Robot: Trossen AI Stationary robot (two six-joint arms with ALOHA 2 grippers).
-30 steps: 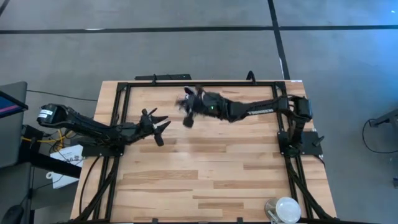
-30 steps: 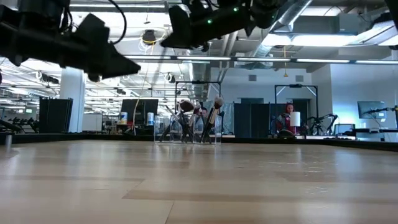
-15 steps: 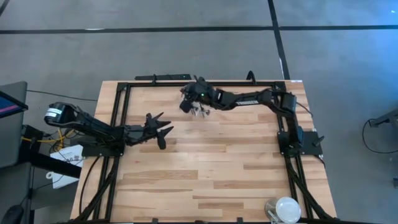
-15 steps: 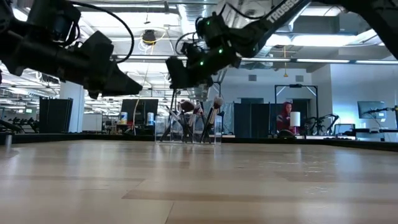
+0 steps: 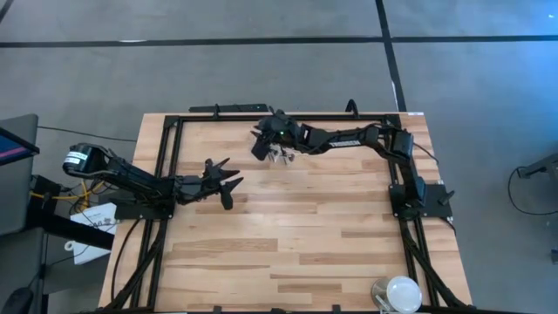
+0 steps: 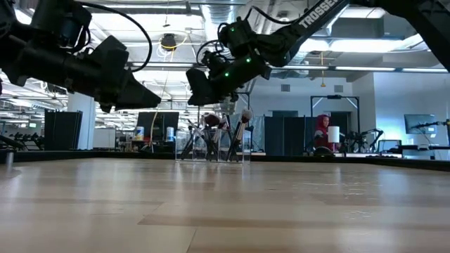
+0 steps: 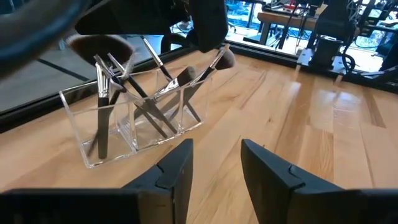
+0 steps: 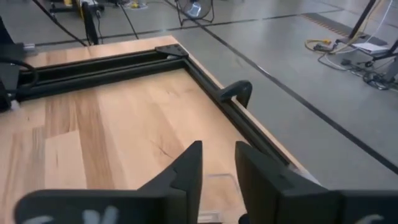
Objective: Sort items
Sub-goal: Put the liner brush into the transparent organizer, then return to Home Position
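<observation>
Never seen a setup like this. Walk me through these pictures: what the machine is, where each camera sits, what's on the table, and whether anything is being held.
Two dark robot arms work at a wooden table. One camera looks straight down, one sits at table height, and one rides on each wrist.

At the far edge stands a clear holder with makeup brushes upright in its compartments. A clear container with a round white top stands at the near right corner.

The right hand hovers just above the holder. From its wrist camera its fingers stand slightly apart with nothing visible between them. The left hand waits left of centre, above the table. It is open and empty, and its wrist camera looks at the holder.
</observation>
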